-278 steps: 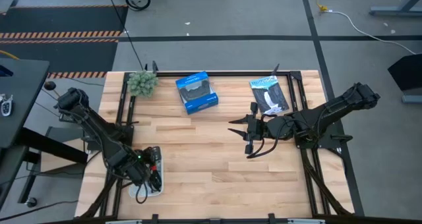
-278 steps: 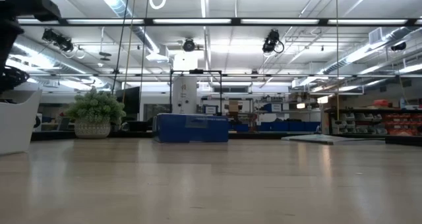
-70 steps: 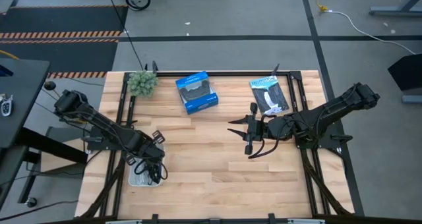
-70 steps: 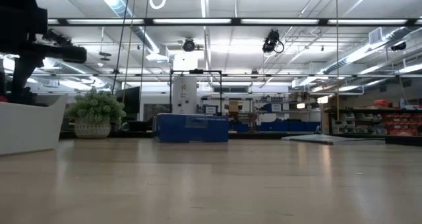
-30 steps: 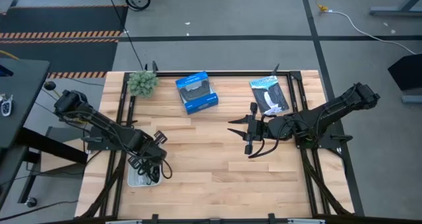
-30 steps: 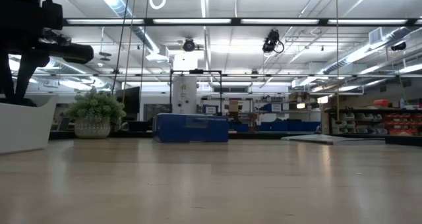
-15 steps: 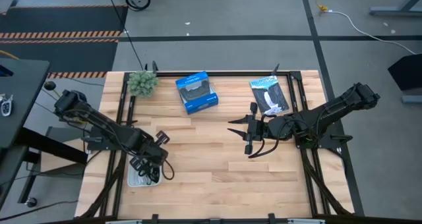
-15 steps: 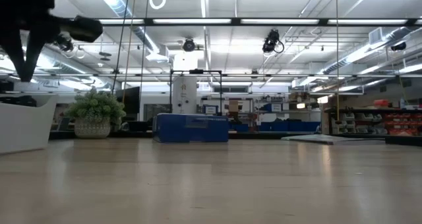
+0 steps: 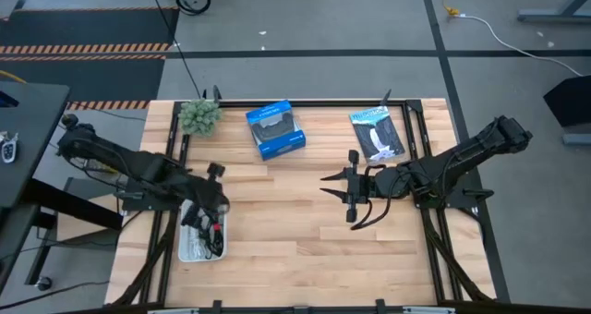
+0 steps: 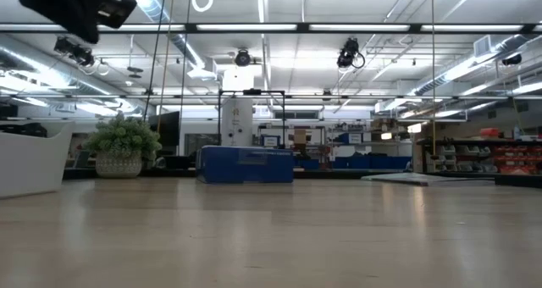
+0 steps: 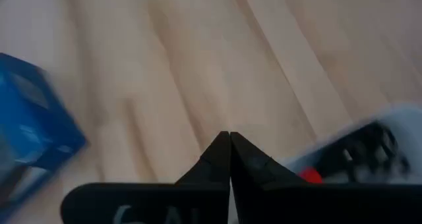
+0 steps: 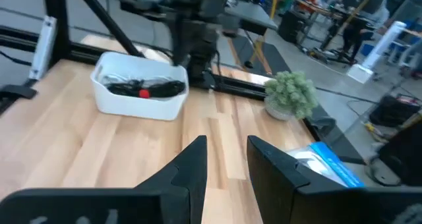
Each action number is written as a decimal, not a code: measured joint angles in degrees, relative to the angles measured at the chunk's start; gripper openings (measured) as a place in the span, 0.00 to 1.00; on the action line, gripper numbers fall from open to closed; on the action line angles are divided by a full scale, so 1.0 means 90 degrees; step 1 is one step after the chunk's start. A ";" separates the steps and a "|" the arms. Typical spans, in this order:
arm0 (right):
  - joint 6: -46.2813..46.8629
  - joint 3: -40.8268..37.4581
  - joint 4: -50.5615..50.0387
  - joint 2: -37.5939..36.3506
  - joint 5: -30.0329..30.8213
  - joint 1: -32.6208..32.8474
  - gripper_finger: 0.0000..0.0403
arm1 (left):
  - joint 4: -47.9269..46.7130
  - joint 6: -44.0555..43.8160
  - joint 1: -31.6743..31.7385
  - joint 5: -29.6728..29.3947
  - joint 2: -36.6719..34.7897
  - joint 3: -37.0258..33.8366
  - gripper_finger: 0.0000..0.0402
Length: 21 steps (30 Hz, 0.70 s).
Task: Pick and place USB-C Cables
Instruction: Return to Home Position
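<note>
The USB-C cables [image 9: 207, 233] lie bundled in a white tray [image 9: 187, 252] near the table's left near corner. Black loops and a red bit [image 12: 142, 92] show above its rim; I cannot tell the other cables apart. My left gripper [image 9: 215, 172] hangs shut above the table just beyond the tray's far end, and its fingers meet in the left wrist view [image 11: 229, 140]. My right gripper [image 9: 340, 199] is open over the right half of the table, pointing left toward the tray [image 12: 140, 85], far from it.
A blue box [image 9: 275, 129] sits at the far middle, and a flat black-and-white packet [image 9: 377, 134] lies at the far right. A small potted plant [image 9: 199, 115] stands at the far left. Bare wood [image 9: 277, 222] lies between the two grippers.
My left gripper has risen out of the tray and drawn back toward the far edge; in the low view it climbs to the top of the picture. The black loop that hung past the tray's right wall was my left gripper's own wire.
</note>
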 joint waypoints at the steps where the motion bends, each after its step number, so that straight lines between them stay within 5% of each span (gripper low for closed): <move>1: -0.0001 -0.0093 0.0127 -0.0024 -0.0126 -0.0050 0.28 | 0.0168 -0.0014 0.0025 -0.0132 -0.0207 -0.0074 0.01; 11: 0.0116 -0.0992 0.0956 -0.0701 -0.0846 -0.0500 0.28 | 0.1489 0.0049 0.0291 -0.1196 -0.1412 -0.0236 0.01; 21: 0.0212 -0.1777 0.1466 -0.1688 -0.0899 -0.0476 0.28 | 0.2107 -0.0150 0.0286 -0.1321 -0.2029 -0.0724 0.01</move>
